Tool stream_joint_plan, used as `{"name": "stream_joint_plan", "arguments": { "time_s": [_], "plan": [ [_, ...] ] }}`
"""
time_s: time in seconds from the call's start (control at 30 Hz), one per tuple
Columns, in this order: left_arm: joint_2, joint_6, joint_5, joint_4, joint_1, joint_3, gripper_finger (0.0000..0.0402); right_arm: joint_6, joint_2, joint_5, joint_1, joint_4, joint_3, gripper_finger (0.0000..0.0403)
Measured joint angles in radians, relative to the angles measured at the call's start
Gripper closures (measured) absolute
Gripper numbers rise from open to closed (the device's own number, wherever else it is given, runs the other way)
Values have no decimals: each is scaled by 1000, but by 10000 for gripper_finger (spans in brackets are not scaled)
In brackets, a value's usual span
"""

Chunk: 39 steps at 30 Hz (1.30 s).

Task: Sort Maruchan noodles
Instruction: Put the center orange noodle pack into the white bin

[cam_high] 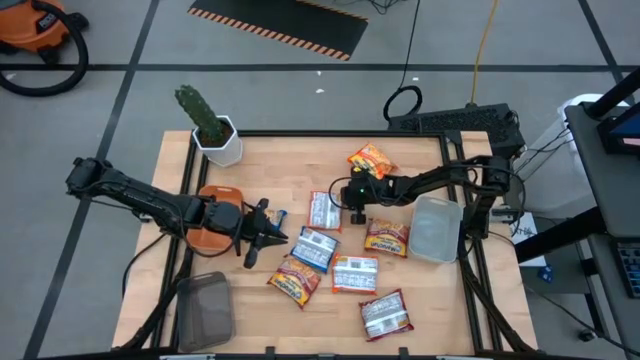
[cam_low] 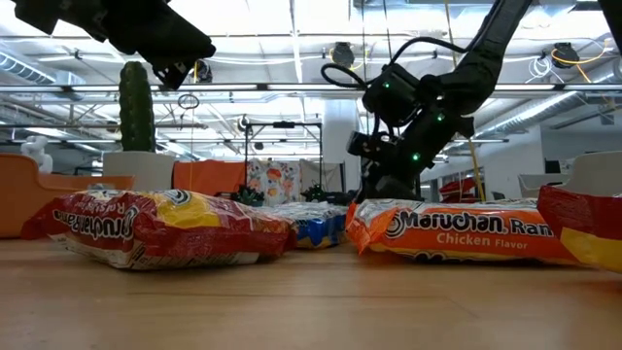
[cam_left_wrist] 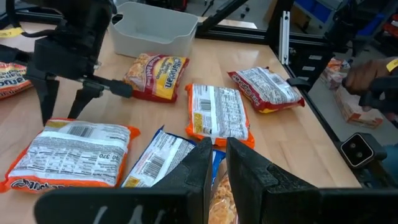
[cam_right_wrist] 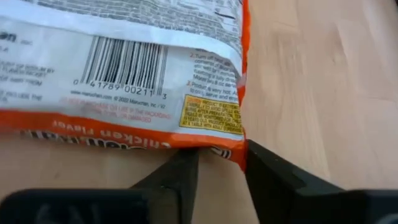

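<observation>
Several Maruchan noodle packets lie flat on the wooden table. Among them are a blue-white one [cam_high: 313, 247], an orange-yellow one [cam_high: 294, 282], a dark red-white one [cam_high: 385, 313] and an orange one at the far side [cam_high: 371, 160]. My right gripper [cam_high: 353, 204] is at the right end of an orange-white packet [cam_high: 323, 211] that lies barcode side up, and its fingers close on that packet's corner. My left gripper [cam_high: 272, 236] hovers above the table beside the orange bowl [cam_high: 206, 238]. It is slightly open with nothing between its fingers [cam_left_wrist: 205, 165]. My right gripper [cam_right_wrist: 221, 155] has the orange-white packet's corner [cam_right_wrist: 229, 147] between its two fingers, at the orange crimped edge. The fingers slant down from the table's right side. The packet lies flat on the table, barcode side up.
A clear tray [cam_high: 435, 228] stands at the right, just in front of my right arm. A dark grey tray [cam_high: 205, 308] sits at the near left and a potted cactus [cam_high: 212, 130] at the far left. A person's hand [cam_left_wrist: 367, 74] shows beyond the table's edge.
</observation>
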Motion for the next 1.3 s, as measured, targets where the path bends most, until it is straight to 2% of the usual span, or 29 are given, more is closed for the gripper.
{"name": "stream_joint_plan", "arguments": {
  "time_s": [0.3, 0.47, 0.8, 0.97, 1.3],
  "plan": [
    [0, 0, 0, 1, 0, 0, 350, 27, -2, -2, 0, 10, 0, 396],
    [0, -2, 0, 0, -3, 0, 350, 20, -44, 3, 0, 2, 0, 397],
    [0, -6, -3, 0, -21, 0, 350, 41, -238, 9, 33, -9, 0, 402],
    [0, -19, -41, 0, -21, 0, 350, 46, -321, 14, 61, 0, 0, 402],
    [0, 8, -82, 42, -43, 0, 350, 47, -429, 143, 172, -2, 0, 403]
  ]
}}
